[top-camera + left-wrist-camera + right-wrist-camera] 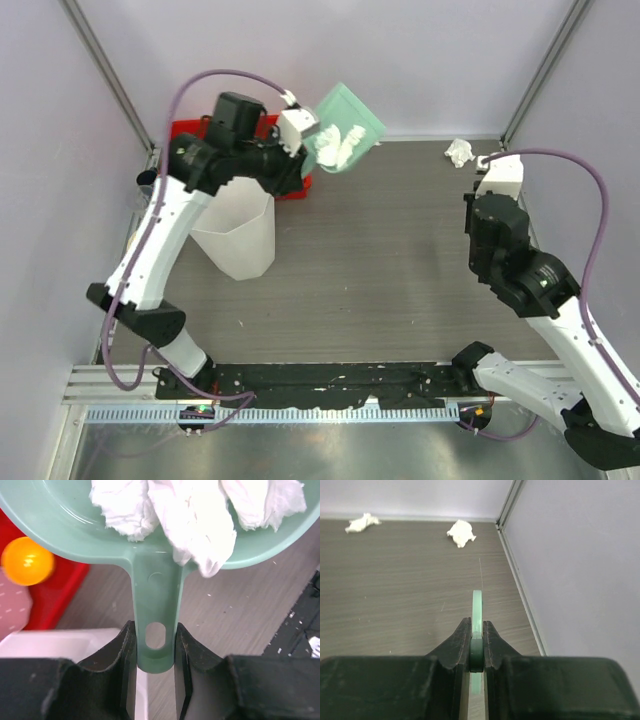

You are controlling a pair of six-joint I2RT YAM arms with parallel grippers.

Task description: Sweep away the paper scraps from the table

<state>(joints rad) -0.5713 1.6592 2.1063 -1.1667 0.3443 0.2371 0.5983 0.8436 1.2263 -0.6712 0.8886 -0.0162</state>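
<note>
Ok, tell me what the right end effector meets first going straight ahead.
Bare dark wood-grain table ahead, then likely the crumpled white paper wad just left of its line; otherwise the pale back wall. Depth unclear.

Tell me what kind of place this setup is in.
Probably a robot lab test cell, not a home: plain walls on metal frame posts box in the table, and the left arm and right arm are bolted at its near edge.

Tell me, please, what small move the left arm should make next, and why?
Probably swing the left pincer over the white bin and tip it: the dustpan it clamps holds paper scraps, yet the pan seems to hang past the bin's mouth, over table and red tray.
</note>
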